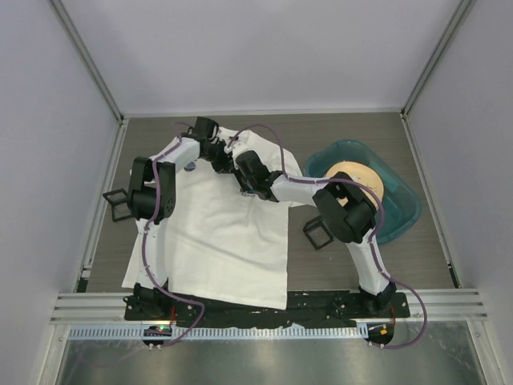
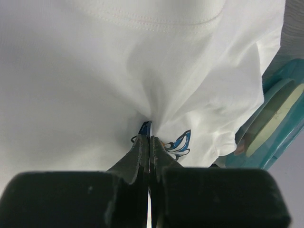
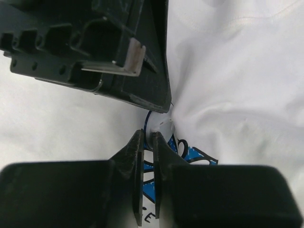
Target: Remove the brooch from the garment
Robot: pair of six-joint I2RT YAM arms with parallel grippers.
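Observation:
The garment [image 1: 224, 233], a white T-shirt, lies flat on the table. In the left wrist view its cloth [image 2: 71, 71] puckers toward my left gripper [image 2: 147, 137], which is shut on a dark-blue sliver of the brooch [image 2: 145, 127] beside the flower print [image 2: 180, 144]. From the right wrist the brooch [image 3: 164, 128] shows as a small pale disc with a blue rim, just under the left gripper's tip. My right gripper [image 3: 148, 135] has its jaws drawn close on that disc, over the print [image 3: 197, 156]. Seen from above, the left gripper [image 1: 231, 163] and the right gripper [image 1: 240, 170] meet at the chest.
A teal basin [image 1: 401, 208] holding a tan disc [image 1: 353, 180] stands to the right of the shirt, close behind the right arm. Grey walls enclose the table on three sides.

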